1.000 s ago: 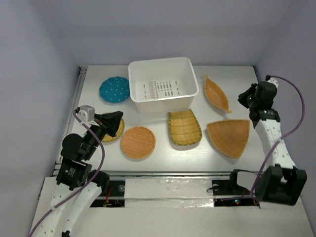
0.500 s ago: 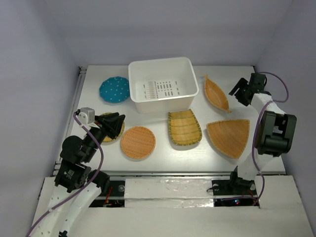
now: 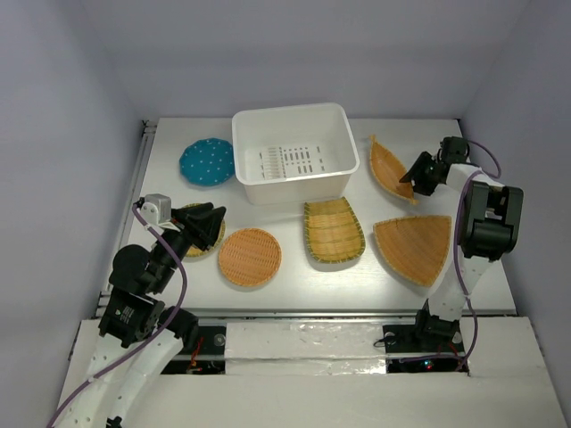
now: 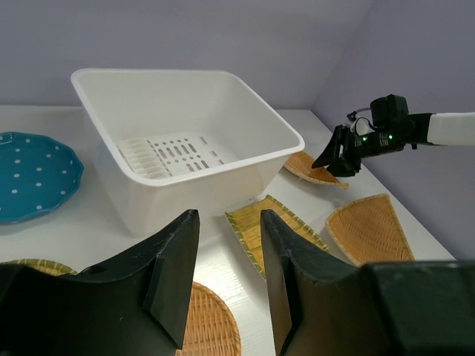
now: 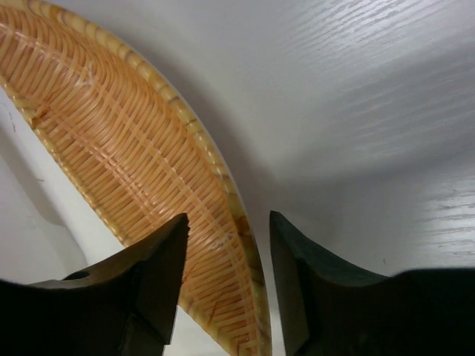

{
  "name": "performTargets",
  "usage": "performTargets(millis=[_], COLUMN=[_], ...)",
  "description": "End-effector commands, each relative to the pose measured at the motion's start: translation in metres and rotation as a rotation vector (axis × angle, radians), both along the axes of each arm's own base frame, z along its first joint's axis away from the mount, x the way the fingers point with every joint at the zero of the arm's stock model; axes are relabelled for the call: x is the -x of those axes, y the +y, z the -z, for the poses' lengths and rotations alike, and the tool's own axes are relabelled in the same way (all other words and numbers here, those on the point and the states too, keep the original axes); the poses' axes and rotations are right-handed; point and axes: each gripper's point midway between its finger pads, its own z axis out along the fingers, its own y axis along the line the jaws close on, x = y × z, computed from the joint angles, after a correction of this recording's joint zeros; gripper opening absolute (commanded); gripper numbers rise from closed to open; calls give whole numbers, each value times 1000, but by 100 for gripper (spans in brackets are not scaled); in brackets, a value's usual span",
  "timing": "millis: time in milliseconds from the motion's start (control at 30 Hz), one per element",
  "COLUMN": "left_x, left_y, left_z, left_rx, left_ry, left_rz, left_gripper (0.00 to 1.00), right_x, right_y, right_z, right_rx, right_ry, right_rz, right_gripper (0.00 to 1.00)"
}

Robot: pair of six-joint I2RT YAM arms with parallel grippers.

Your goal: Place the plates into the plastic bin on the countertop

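Grasping is in hand: right gripper (image 5: pixel 226 228), fingers parted, straddles the rim of the boat-shaped plate (image 3: pixel 391 168), lying right of the plastic bin (image 3: pixel 290 109); next it should close, lift and carry left.

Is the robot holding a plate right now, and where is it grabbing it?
Nothing is held yet. The right gripper is open, its fingers on either side of the rim of the boat-shaped plate, not closed. The left gripper is open and empty.
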Motion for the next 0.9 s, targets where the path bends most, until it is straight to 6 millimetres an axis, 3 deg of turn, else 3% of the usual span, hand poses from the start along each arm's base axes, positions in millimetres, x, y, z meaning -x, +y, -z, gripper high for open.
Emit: performTargets(millis=[0, 200, 400, 433, 567, 600, 867], left_x=[2, 5, 5, 5, 7, 7, 12], left_y=[1, 3, 6, 6, 7, 7, 12], left_z=[-15, -18, -19, -19, -21, -20, -27], left_rx=[10, 13, 14, 14, 16, 16, 25], left_ry=[-50, -60, -67, -67, -72, -72, -97], left_rz=[0, -7, -16, -15, -16, -18, -29], left_gripper=[36, 36, 37, 37, 37, 37, 37], right_x=[-17, -19, -17, -16, -13, -11, -3], right_y=[2, 2, 1, 1, 1, 1, 2], right_z=[-26, -20, -17, -17, -16, -15, -10], right_rx=[-16, -22, -16, -15, -9, -9, -14], right_ry=[-58, 2, 21, 22, 32, 38, 85], right_rz=[-57, -79, -89, -89, -98, -98, -96], right_gripper=[52, 34, 30, 30, 53, 54, 24])
